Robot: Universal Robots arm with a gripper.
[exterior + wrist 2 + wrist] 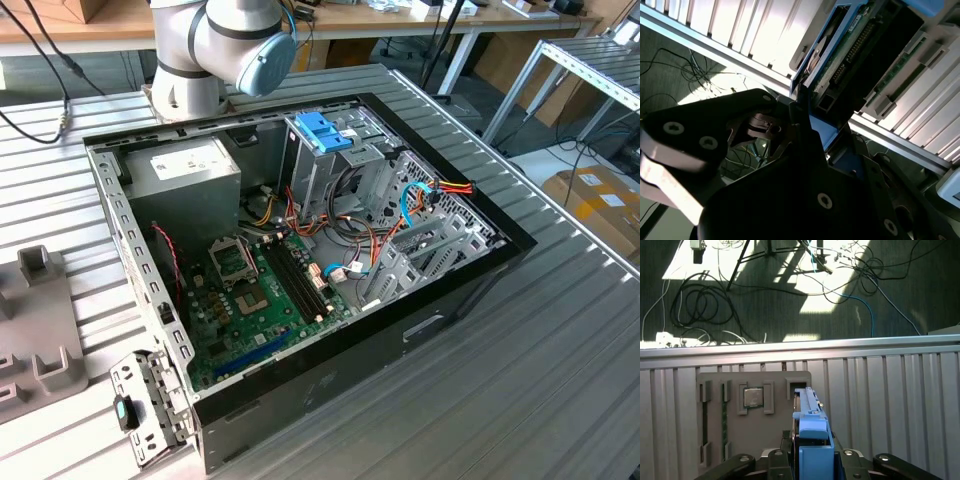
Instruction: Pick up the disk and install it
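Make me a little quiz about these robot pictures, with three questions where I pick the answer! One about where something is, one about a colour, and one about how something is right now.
1. Where is the disk?
A) in a bucket
B) gripped by the tool at the grey tray
C) under a blanket

2. What colour is the disk's carrier?
A) red
B) yellow
C) blue

3. How is the computer case?
A) open, with its circuit board showing
B) shut with a lid
C) wrapped in paper

Answers:
1 B, the first wrist view shows the tool closed on either side of it.
2 C, the frame is bright blue in both wrist views.
3 A, the exterior view looks straight onto the board.
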